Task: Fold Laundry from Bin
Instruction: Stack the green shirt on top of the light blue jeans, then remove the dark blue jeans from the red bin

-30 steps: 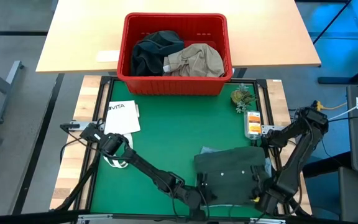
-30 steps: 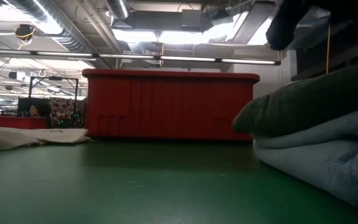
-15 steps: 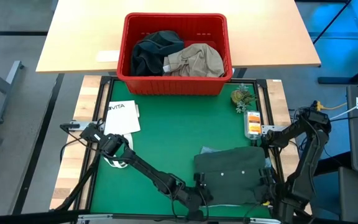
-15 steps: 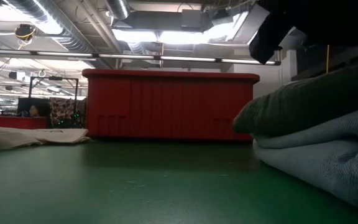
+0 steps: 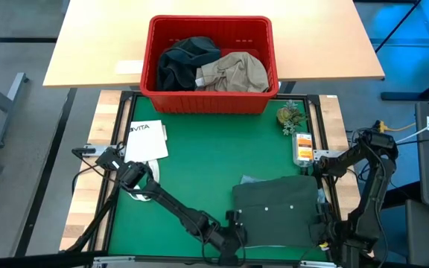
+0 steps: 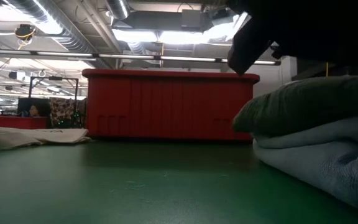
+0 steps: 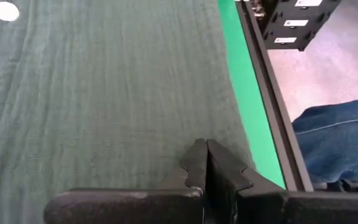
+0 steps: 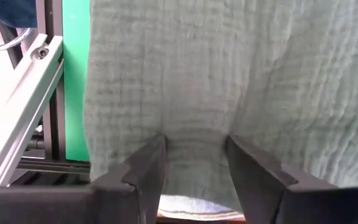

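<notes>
A folded dark green garment (image 5: 278, 205) lies on the green mat at the near right, on top of a folded light blue piece (image 6: 328, 155). My left gripper (image 5: 233, 223), shut, is at the garment's near left corner, slanting down over the cloth (image 7: 104, 93). My right gripper (image 5: 325, 232) points down, open, at the garment's near right edge, one finger on either side of a strip of cloth (image 8: 194, 124). The red bin (image 5: 208, 100) stands at the far edge and holds a dark piece (image 5: 185, 63) and a khaki one (image 5: 237, 72). My left gripper has its shut fingertips (image 7: 205, 149) over the green garment near its near left corner, slanting down from the table's left. I cannot tell whether they touch the cloth. My right gripper's fingertips (image 8: 157, 155) stand at the cloth's surface near its edge; I cannot tell whether they touch it.
A white tote bag (image 5: 146, 140) lies at the mat's left. A small plant (image 5: 290, 115) and an orange-and-white pack (image 5: 303, 147) sit at the right edge. The black table frame (image 7: 272, 118) runs close beside the garment. The mat's middle is bare green.
My right gripper has gone toward the table's right edge, along the garment's near edge, staying open. My left gripper has tipped and shifted slightly toward the left. The garment has not moved.
</notes>
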`<move>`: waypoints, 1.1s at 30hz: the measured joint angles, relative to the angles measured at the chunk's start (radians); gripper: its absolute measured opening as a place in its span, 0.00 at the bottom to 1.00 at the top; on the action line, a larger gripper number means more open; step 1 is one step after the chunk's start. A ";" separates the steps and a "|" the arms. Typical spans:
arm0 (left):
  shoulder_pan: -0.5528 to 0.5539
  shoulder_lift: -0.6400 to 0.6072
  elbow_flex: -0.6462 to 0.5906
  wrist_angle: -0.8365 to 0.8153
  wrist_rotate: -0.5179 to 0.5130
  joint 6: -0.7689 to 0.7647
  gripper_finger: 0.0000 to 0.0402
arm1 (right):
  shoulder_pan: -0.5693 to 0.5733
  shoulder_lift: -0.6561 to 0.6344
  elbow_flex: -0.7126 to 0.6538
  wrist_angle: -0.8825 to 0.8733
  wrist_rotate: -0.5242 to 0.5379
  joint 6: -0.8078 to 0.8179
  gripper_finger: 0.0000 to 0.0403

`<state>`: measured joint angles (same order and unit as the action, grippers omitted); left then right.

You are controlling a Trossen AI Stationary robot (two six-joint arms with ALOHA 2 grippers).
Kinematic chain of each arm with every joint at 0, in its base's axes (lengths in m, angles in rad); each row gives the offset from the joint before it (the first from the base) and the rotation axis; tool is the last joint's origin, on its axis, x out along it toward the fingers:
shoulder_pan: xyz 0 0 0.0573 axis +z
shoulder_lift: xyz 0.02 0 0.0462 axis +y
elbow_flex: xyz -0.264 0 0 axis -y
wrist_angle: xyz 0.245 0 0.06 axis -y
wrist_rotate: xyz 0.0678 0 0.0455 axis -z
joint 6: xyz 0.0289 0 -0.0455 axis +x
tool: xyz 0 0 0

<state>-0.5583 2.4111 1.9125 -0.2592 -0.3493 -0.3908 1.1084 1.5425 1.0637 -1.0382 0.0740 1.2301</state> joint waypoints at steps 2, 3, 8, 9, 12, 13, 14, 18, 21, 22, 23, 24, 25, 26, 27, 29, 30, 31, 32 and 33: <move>-0.003 0.000 0.000 -0.001 -0.001 0.000 0.00 | -0.001 0.000 0.000 0.000 -0.029 0.000 0.43; -0.005 0.000 0.000 -0.001 -0.001 0.000 0.00 | -0.002 0.000 0.000 0.000 -0.042 -0.001 0.43; -0.011 -0.024 0.000 -0.030 0.044 0.019 0.00 | -0.004 0.000 0.022 -0.054 -0.092 -0.001 0.43; -0.011 -0.040 0.000 -0.042 0.059 0.019 0.00 | -0.004 0.000 0.038 -0.076 -0.094 -0.002 0.43; -0.014 -0.092 0.000 -0.087 0.060 0.027 0.00 | -0.003 0.000 0.089 -0.152 -0.064 -0.011 0.43; -0.014 -0.106 0.000 -0.105 0.057 0.033 0.00 | -0.002 0.000 0.110 -0.179 -0.050 -0.028 0.43; -0.013 -0.121 0.000 -0.114 0.056 0.035 0.00 | -0.002 0.000 0.134 -0.205 -0.029 -0.043 0.43; 0.001 -0.170 0.000 -0.143 0.047 0.081 0.00 | -0.014 0.000 0.221 -0.328 0.088 -0.101 0.43; 0.021 -0.218 0.000 -0.156 0.044 0.095 0.00 | -0.046 0.000 0.298 -0.423 0.173 -0.159 0.43; 0.029 -0.234 0.000 -0.156 0.047 0.098 0.00 | -0.062 0.000 0.323 -0.459 0.207 -0.179 0.43; 0.038 -0.250 0.000 -0.163 0.047 0.109 0.00 | -0.076 0.000 0.346 -0.484 0.241 -0.203 0.43; 0.049 -0.265 0.000 -0.165 0.053 0.116 0.00 | -0.095 0.000 0.371 -0.505 0.272 -0.233 0.43; 0.060 -0.282 0.000 -0.172 0.052 0.131 0.00 | -0.114 0.000 0.394 -0.522 0.311 -0.267 0.43; 0.075 -0.296 0.000 -0.181 0.050 0.150 0.00 | -0.132 0.000 0.414 -0.531 0.345 -0.301 0.43; 0.089 -0.314 0.000 -0.178 0.049 0.169 0.00 | -0.150 -0.001 0.433 -0.535 0.378 -0.342 0.43; 0.113 -0.352 0.000 -0.185 0.024 0.207 0.00 | -0.190 -0.004 0.465 -0.529 0.443 -0.446 0.43; 0.125 -0.369 0.000 -0.180 0.006 0.219 0.00 | -0.210 -0.005 0.481 -0.529 0.473 -0.501 0.43; 0.140 -0.388 0.000 -0.181 -0.013 0.235 0.00 | -0.235 -0.006 0.496 -0.531 0.496 -0.558 0.43; 0.152 -0.407 0.000 -0.185 -0.028 0.259 0.00 | -0.262 -0.006 0.512 -0.534 0.518 -0.612 0.43; 0.167 -0.425 0.000 -0.190 -0.038 0.292 0.00 | -0.290 -0.009 0.526 -0.533 0.537 -0.667 0.43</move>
<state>-0.3918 1.9859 1.9125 -0.4489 -0.3873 -0.0992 0.8181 1.5339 1.5901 -1.5711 0.6112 0.5633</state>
